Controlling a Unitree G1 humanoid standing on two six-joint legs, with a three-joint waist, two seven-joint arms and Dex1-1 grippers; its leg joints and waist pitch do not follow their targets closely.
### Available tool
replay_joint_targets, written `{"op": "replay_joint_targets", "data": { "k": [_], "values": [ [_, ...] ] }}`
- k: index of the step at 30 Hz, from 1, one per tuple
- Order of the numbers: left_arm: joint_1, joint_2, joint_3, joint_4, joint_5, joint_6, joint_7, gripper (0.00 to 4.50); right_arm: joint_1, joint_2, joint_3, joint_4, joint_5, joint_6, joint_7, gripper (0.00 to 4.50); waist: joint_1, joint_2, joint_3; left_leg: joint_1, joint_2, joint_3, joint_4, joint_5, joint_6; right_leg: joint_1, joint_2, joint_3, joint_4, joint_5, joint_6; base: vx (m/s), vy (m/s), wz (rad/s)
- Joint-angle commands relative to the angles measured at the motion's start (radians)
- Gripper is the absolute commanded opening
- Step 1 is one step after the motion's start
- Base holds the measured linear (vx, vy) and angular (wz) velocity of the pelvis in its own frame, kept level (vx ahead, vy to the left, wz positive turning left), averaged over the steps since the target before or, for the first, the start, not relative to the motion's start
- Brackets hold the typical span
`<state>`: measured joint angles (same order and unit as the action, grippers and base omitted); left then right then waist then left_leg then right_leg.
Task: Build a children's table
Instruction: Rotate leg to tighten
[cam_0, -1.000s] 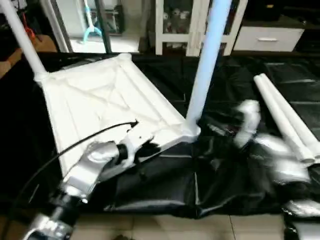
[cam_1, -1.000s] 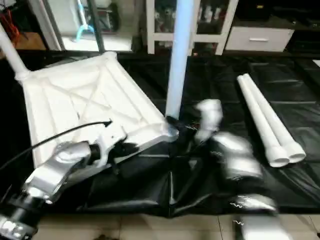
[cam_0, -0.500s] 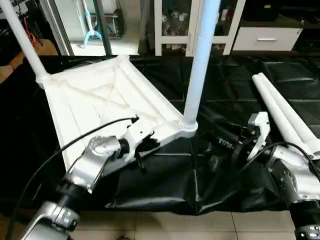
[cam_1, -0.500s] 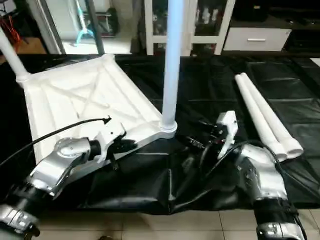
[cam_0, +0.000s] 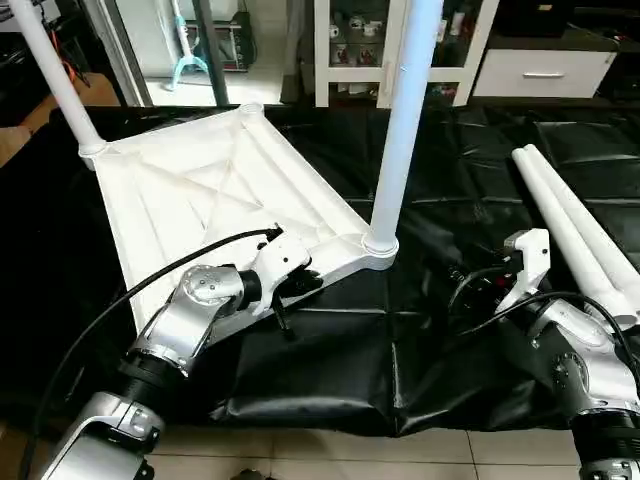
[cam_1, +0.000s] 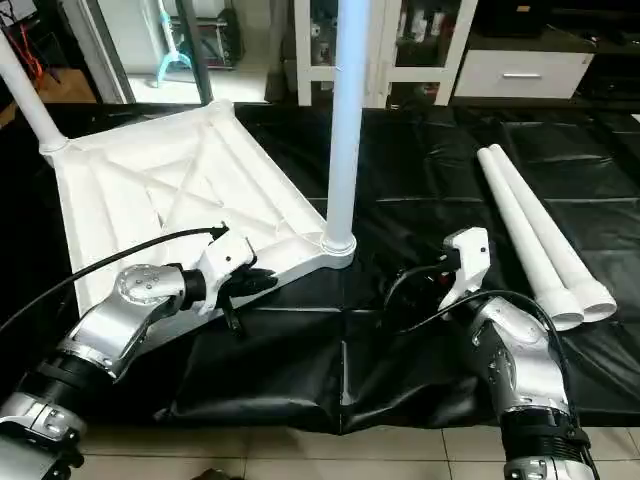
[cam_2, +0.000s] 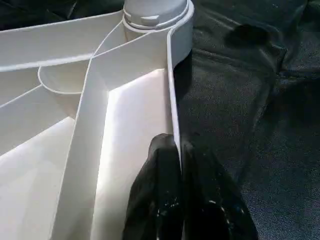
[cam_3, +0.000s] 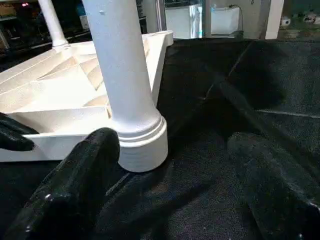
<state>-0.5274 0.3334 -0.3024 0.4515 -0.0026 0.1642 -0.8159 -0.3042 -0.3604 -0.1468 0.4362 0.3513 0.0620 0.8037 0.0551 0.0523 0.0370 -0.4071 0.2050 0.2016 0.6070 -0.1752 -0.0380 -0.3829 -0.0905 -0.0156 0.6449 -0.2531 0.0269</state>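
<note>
the white tabletop (cam_0: 215, 215) lies upside down on a black plastic sheet (cam_0: 460, 190), its x-ribbed underside facing up, filling the area from about 9 to 12 o'clock in the head views. the sheet is wrinkled and glossy, and it hangs a little over the near edge onto pale floor tiles (cam_0: 400, 455) at 6 o'clock.

one white leg (cam_0: 402, 120) stands upright in the near corner socket (cam_0: 379, 246) close to the centre of the scene. a second standing leg (cam_0: 55, 80) rises from the far-left corner at 10 o'clock. two loose legs (cam_0: 570, 235) lie side by side, touching, on the sheet at 3 o'clock, well apart from the tabletop.

the left gripper (cam_2: 179, 165) is closed tight on the tabletop's thin outer rim, one black finger (cam_2: 155, 190) inside the wall and the other outside, just beside the socket with the upright leg.

the right gripper (cam_3: 172, 175) hangs over the sheet at about 4 o'clock with its fingers (cam_3: 80, 175) spread wide and nothing between them; it faces the base of the upright leg, near it but not touching.

at 12 o'clock, beyond the sheet, stand a white glass-fronted cabinet (cam_0: 350, 45), a white drawer unit (cam_0: 545, 70) and a dark metal frame post (cam_0: 205, 45).
</note>
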Motion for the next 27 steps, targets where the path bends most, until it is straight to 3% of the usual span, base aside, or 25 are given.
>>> {"op": "replay_joint_targets", "data": {
  "k": [1,10,14,19,20,21,22,23,24,25,26,27],
  "values": [
    [-0.03,0.005,-0.01,-0.009,0.014,-0.025,-0.011,0.0,0.001,-0.004,-0.002,-0.024,-0.006,-0.002,-0.007,3.82,-0.005,-0.009,-0.065,0.033,0.018,-0.013,-0.058,-0.114,0.076,0.035,-0.028,0.013,-0.072,0.169,-0.266,0.0,0.0,0.0],
    [-0.03,0.005,-0.01,-0.009,0.014,-0.025,-0.011,0.0,0.001,-0.004,-0.002,-0.024,-0.006,-0.002,-0.007,3.82,-0.005,-0.01,-0.064,0.032,0.017,-0.013,-0.058,-0.111,0.07,0.036,-0.028,0.013,-0.072,0.172,-0.262,0.0,0.0,0.0],
    [-0.03,0.005,-0.01,-0.009,0.014,-0.025,-0.011,0.0,0.001,-0.004,-0.002,-0.024,-0.006,-0.002,-0.007,3.82,-0.005,-0.01,-0.061,0.034,0.019,-0.013,-0.062,-0.141,0.057,0.035,-0.03,0.014,-0.078,0.109,-0.257,0.0,0.0,0.0],
    [-0.03,0.005,-0.01,-0.009,0.014,-0.025,-0.011,0.0,0.001,-0.004,-0.002,-0.024,-0.006,-0.002,-0.007,3.82,-0.005,-0.009,-0.062,0.034,0.019,-0.014,-0.062,-0.136,0.051,0.034,-0.029,0.014,-0.077,0.11,-0.256,0.0,0.0,0.0],
    [-0.042,0.004,-0.01,0.02,0.019,-0.05,-0.024,0.0,0.014,0.009,0.0,-0.049,-0.01,0.0,-0.035,3.82,-0.005,-0.002,-0.061,0.034,0.018,-0.014,-0.062,-0.13,0.051,0.032,-0.028,0.014,-0.08,0.121,-0.252,0.0,0.0,0.0],
    [-0.156,-0.07,0.034,0.144,0.011,0.0,0.08,0.0,0.034,0.044,0.02,-0.096,-0.016,0.01,-0.07,3.82,-0.008,0.018,-0.056,0.044,0.014,-0.008,-0.064,-0.159,0.039,0.019,-0.021,0.014,-0.088,0.107,-0.24,0.0,0.0,0.0],
    [-0.282,-0.155,0.089,0.279,0.0,0.071,0.207,0.0,0.06,0.088,0.058,-0.161,-0.011,0.012,-0.073,3.82,-0.002,0.008,-0.062,0.053,0.017,-0.01,-0.061,-0.182,0.027,0.021,-0.023,0.014,-0.085,0.106,-0.246,0.0,0.0,0.0],
    [-0.282,-0.155,0.089,0.279,0.0,0.071,0.207,0.0,0.06,0.088,0.058,-0.161,-0.011,0.012,-0.073,3.82,-0.003,0.001,-0.06,0.055,0.014,-0.003,-0.059,-0.203,0.02,0.02,-0.019,0.018,-0.086,0.101,-0.245,0.0,0.0,0.0],
    [-0.299,-0.166,0.098,0.297,-0.002,0.089,0.229,0.0,0.071,0.095,0.08,-0.19,0.008,0.011,-0.028,3.82,0.004,-0.002,-0.065,0.042,0.016,-0.013,-0.061,-0.182,0.023,0.036,-0.034,0.017,-0.078,0.114,-0.246,0.0,0.0,0.0],
    [-0.297,-0.162,0.099,0.295,-0.002,0.089,0.226,0.0,0.078,0.094,0.093,-0.211,0.025,0.019,0.007,3.82,0.003,-0.004,-0.067,0.023,0.015,-0.019,-0.061,-0.119,0.046,0.047,-0.038,0.012,-0.072,0.157,-0.24,0.0,0.0,0.0],
    [-0.295,-0.158,0.101,0.295,-0.002,0.09,0.226,0.0,0.085,0.087,0.108,-0.228,0.035,0.033,0.037,3.82,-0.002,-0.011,-0.064,0.018,0.012,-0.017,-0.056,-0.093,0.074,0.045,-0.036,0.011,-0.072,0.196,-0.247,0.0,0.0,0.0],
    [-0.295,-0.158,0.101,0.295,-0.002,0.09,0.226,0.0,0.085,0.087,0.108,-0.228,0.035,0.033,0.037,3.82,-0.003,-0.009,-0.065,0.016,0.009,-0.018,-0.055,-0.083,0.085,0.047,-0.035,0.011,-0.07,0.207,-0.252,0.0,0.0,0.0]
  ]
}}
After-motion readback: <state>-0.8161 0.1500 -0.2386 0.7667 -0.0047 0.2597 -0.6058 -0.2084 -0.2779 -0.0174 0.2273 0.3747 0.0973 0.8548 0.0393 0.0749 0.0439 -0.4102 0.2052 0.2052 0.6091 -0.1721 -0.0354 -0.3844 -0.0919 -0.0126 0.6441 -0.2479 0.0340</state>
